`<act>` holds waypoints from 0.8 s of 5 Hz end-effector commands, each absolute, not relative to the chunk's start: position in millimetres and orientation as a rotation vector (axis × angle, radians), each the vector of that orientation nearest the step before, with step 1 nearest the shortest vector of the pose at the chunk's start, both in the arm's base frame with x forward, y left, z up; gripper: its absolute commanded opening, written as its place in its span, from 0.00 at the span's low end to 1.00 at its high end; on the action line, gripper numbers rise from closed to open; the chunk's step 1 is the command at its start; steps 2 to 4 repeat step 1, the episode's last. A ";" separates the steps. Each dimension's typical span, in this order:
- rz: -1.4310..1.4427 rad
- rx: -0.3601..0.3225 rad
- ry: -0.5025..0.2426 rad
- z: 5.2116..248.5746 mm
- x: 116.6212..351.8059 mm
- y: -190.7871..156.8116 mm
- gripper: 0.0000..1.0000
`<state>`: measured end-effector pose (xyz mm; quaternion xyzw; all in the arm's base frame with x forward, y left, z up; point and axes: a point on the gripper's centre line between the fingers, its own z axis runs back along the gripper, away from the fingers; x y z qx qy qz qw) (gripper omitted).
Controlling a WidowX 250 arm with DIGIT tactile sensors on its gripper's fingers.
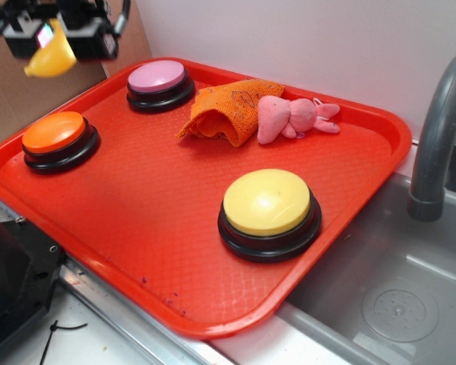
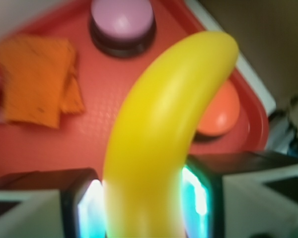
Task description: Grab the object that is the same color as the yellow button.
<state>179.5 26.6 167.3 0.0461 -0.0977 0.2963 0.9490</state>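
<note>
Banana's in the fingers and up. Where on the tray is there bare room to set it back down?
The widest bare patch lies between the orange button and yellow button, running to the tray's near rim. The back is crowded: pink button, cloth and plush sit close together.

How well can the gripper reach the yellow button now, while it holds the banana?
Probably not well: the gripper is shut on the banana, raised beyond the tray's far-left corner. The yellow button itself sits uncovered.
</note>
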 end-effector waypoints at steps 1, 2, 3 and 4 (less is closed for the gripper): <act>0.600 0.052 -0.261 200.9 184.4 39.1 0.00; 0.600 0.052 -0.261 200.9 184.4 39.1 0.00; 0.600 0.052 -0.261 200.9 184.4 39.1 0.00; 0.600 0.052 -0.261 200.9 184.4 39.1 0.00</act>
